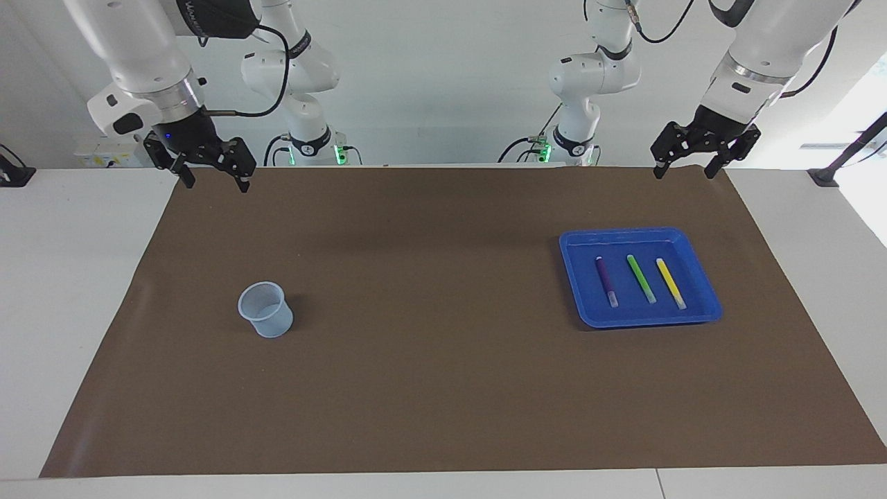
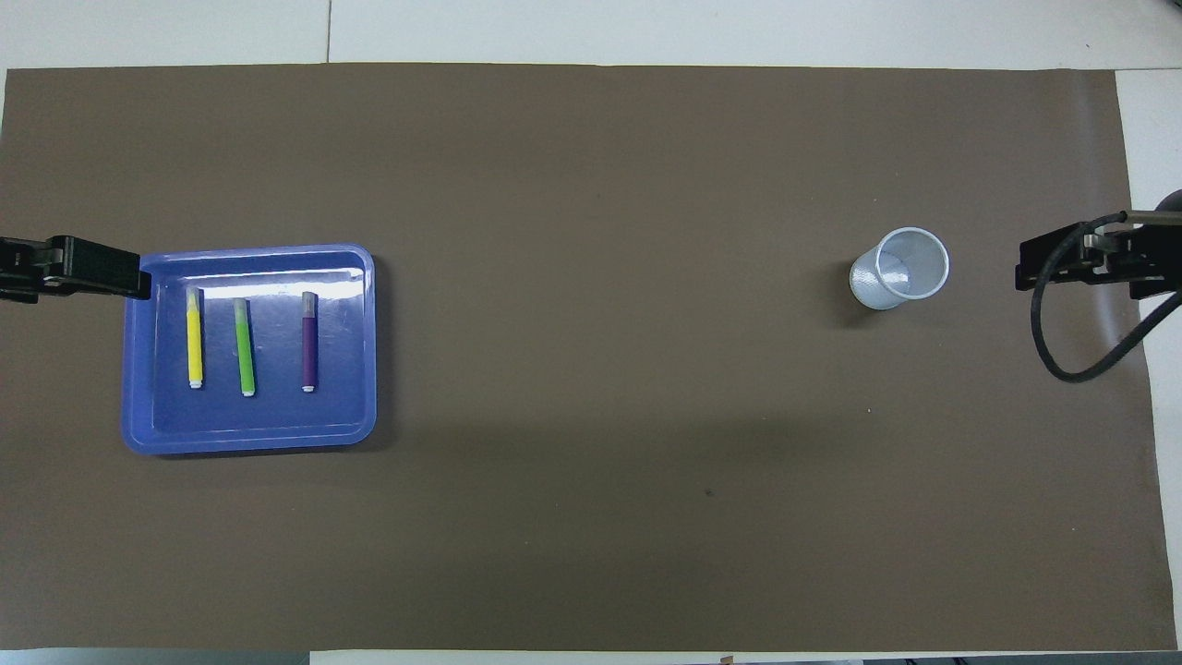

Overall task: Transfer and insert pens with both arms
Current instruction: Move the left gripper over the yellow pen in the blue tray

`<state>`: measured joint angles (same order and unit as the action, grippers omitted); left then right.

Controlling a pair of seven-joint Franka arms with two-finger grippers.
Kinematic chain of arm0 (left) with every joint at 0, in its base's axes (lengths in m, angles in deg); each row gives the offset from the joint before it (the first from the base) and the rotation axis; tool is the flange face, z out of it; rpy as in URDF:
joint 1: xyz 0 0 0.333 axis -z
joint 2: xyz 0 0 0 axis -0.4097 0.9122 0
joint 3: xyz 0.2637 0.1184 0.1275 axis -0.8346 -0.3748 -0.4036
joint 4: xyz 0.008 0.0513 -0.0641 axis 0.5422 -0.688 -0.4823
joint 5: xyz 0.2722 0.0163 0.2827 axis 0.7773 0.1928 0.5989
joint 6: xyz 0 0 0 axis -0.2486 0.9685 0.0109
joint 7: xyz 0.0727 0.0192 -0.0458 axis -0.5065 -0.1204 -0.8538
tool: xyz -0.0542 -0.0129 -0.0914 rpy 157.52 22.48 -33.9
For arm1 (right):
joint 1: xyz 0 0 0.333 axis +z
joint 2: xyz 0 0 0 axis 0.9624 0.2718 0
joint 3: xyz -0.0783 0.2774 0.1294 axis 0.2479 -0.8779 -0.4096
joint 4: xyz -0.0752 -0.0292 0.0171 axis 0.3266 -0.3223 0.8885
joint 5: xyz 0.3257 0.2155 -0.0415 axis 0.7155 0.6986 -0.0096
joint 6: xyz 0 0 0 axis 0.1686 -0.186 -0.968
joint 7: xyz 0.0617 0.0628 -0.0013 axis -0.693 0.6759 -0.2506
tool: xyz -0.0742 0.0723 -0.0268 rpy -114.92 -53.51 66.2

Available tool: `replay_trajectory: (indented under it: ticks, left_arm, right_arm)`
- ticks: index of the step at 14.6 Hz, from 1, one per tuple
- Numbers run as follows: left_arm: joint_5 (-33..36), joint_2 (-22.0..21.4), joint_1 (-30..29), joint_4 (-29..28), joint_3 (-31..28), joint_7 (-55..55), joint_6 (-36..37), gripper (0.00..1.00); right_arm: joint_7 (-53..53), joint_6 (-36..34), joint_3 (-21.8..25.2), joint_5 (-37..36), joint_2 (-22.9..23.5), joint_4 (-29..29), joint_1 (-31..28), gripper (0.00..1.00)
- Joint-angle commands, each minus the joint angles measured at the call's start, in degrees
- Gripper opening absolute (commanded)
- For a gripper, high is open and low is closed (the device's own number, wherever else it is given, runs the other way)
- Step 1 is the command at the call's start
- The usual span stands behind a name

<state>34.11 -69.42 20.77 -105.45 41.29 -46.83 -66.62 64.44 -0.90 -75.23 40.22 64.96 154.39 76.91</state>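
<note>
While both arms wait up by the robots' edge, left gripper (image 1: 705, 155) and right gripper (image 1: 212, 168) spread wide and empty, the purple pen (image 1: 606, 280), green pen (image 1: 641, 278) and yellow pen (image 1: 671, 283) lie parallel in the blue tray (image 1: 641, 319), probably for easy picking; the cup (image 1: 265, 310) stands upright at the right arm's end.

No text, label, brand, number or sign can be read anywhere. The black cuff on the right arm's large white upper segment (image 1: 208, 17) carries pale lettering, but it is too small and too tilted to make out. The three slim marker pens, the shallow blue plastic tray, the translucent cup, the brown mat and the white bench show no print.
</note>
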Motion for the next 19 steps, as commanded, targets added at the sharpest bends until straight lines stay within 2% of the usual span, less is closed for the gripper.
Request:
replay_trajectory:
  ticks: [1,14,17,19]
  left_arm:
    - [-0.6,-1.5,0.2,-1.9,-0.2,-0.2,-2.4,1.00]
    - [-0.6,-1.6,1.4,-2.4,-0.2,-0.4,-3.5,1.00]
    - [-0.7,-2.9,1.2,-6.7,-0.2,-3.4,-6.7,1.00]
    - [-0.7,-2.6,0.7,-7.7,-0.2,-2.7,-8.6,1.00]
  right_arm:
    - [-0.8,-0.6,-0.2,0.5,0.0,0.0,-0.6,1.00]
    - [-0.8,-0.6,-0.2,0.5,0.0,0.0,-0.6,1.00]
    - [-0.8,-0.6,-0.2,0.5,0.0,-0.1,-0.6,1.00]
    - [-0.8,-0.6,-0.2,0.5,0.0,0.0,-0.6,1.00]
